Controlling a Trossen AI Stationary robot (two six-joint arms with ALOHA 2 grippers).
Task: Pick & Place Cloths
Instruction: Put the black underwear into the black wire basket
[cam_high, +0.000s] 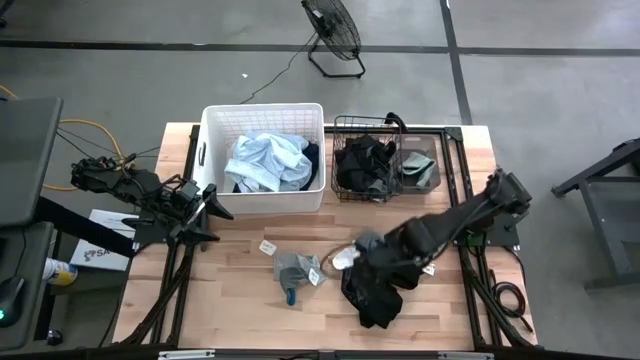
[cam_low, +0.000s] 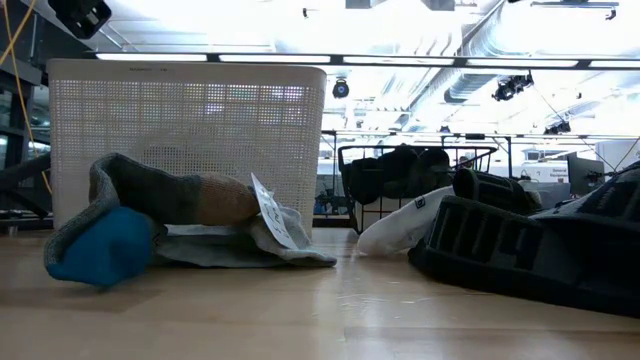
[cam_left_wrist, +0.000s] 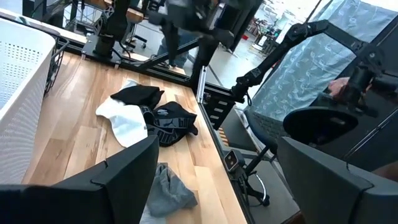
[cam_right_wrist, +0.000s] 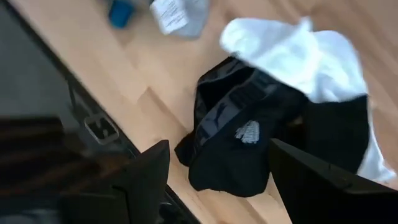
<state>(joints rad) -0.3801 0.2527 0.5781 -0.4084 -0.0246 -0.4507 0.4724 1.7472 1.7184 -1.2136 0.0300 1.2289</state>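
- Landmark: white tub (cam_high: 262, 122) at the far side of the counter (cam_high: 240, 290); a light blue cloth (cam_high: 265, 162) already lies inside it.
- Black wire basket (cam_high: 385, 158) stands just beside the tub and holds dark cloths.
- Right tool (cam_right_wrist: 217, 168) hovers over the black garment (cam_right_wrist: 239, 140), well out from the tub toward the counter's near edge; its fingers stand wide apart, gripping nothing.
- White cloth (cam_right_wrist: 295, 56) lies touching the black garment, partly over it.
- Grey cloth with a blue part and a white tag (cam_high: 296, 270) lies alone in front of the tub, between tub and near edge.
- Left tool (cam_high: 205, 205) waits beside the tub's left end, fingers apart, empty (judged from its own wrist view).
- Risk: a pinch on the black garment may drag the white cloth along, since the two overlap.
- Risk: the garment sits near the counter's edge; a glancing approach could push it off.
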